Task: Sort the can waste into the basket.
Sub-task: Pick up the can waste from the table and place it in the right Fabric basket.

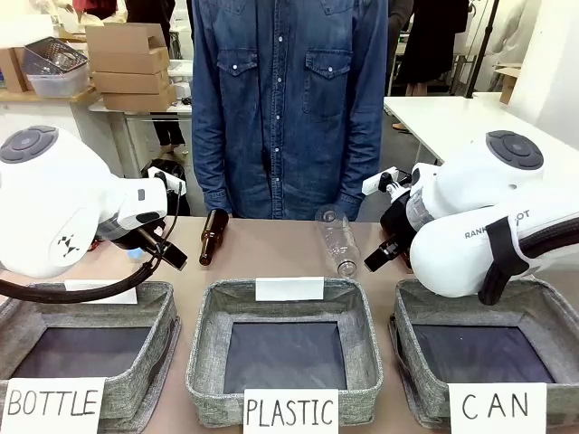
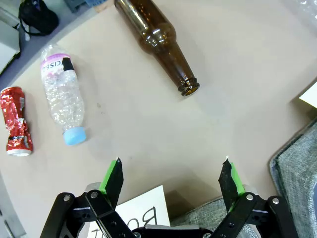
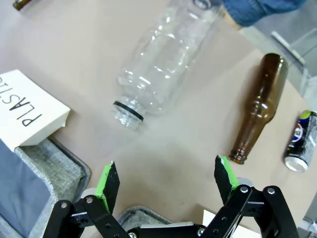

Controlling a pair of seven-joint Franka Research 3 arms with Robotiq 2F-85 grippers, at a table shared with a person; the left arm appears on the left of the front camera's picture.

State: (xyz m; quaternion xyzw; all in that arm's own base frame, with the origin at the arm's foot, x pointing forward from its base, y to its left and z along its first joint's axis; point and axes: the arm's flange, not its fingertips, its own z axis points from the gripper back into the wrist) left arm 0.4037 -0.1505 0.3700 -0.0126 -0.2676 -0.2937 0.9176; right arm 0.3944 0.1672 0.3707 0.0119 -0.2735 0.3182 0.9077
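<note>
A crushed red can (image 2: 15,121) lies on the table at the left edge of the left wrist view, well apart from my left gripper (image 2: 172,178), which is open with nothing between its fingers. A dark blue-black can (image 3: 302,141) with white print lies at the right edge of the right wrist view, beyond a brown bottle (image 3: 260,106). My right gripper (image 3: 166,181) is open and empty above the table. The grey basket (image 1: 554,307) with the "CAN" sign stands at the front right, partly under my right arm.
Baskets signed "BOTTLE" (image 1: 136,298) and "PLASTIC" (image 1: 357,298) stand in the same row. A brown bottle (image 1: 213,235) and a clear plastic bottle (image 1: 337,242) lie behind them. A crumpled bottle with a blue cap (image 2: 62,94) lies beside the red can. A person stands at the far side.
</note>
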